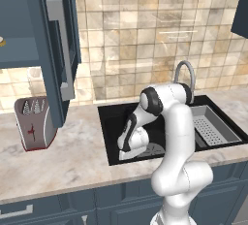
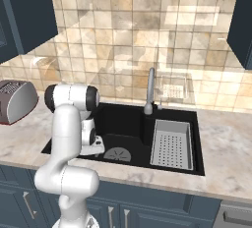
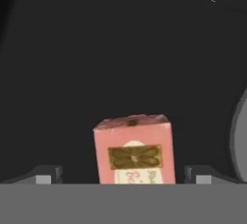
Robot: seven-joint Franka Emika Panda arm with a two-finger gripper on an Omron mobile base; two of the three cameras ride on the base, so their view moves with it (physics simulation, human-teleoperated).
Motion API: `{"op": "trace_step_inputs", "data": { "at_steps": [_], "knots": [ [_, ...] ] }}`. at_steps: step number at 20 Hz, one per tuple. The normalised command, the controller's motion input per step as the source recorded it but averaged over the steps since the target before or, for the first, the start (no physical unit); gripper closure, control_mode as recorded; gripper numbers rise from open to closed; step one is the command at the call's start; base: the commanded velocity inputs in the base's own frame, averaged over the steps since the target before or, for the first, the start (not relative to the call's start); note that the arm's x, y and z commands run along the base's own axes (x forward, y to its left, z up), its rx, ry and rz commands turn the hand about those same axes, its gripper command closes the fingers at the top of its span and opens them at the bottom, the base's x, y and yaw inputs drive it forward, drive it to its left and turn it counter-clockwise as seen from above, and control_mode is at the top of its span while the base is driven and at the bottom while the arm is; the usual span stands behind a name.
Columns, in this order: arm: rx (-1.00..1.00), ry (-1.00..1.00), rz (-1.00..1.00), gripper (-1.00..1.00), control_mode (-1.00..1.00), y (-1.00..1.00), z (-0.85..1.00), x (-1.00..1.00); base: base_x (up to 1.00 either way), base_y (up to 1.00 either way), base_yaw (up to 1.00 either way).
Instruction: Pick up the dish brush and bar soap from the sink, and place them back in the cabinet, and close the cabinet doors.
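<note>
A rendered home kitchen was shown. A black sink [image 2: 123, 128] with a curved metal faucet [image 2: 150, 92] was set in a beige marble counter [image 1: 58, 156], backed by tan wall tiles [image 2: 128, 30]. Dark blue-grey cabinets [image 1: 29, 20] were hung above, and a toaster [image 1: 35, 122] was stood on the counter.

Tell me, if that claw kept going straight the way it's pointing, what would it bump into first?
Most likely the small pinkish-red rectangular bar soap, which sits between the open claw tips. Beyond it lies only the black sink floor. How far away the soap is, I cannot tell.
</note>
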Motion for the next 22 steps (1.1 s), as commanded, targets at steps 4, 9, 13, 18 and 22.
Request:
{"op": "trace_step_inputs", "data": {
  "at_steps": [4, 9, 13, 18, 22],
  "knots": [
    [0.00, 0.00, 0.00, -1.00, -1.00, 0.00, -0.05, -0.13, 0.00, 0.00, 0.00],
    [0.00, 0.00, 0.00, -1.00, -1.00, -0.01, -0.02, -0.10, 0.00, 0.00, 0.00],
    [0.00, 0.00, 0.00, -1.00, -1.00, -0.08, 0.00, 0.00, 0.00, 0.00, 0.00],
    [0.00, 0.00, 0.00, -1.00, -1.00, -0.13, 0.00, 0.00, 0.00, 0.00, 0.00],
    [0.00, 0.00, 0.00, -1.00, -1.00, -0.06, 0.00, 0.00, 0.00, 0.00, 0.00]
  ]
}}
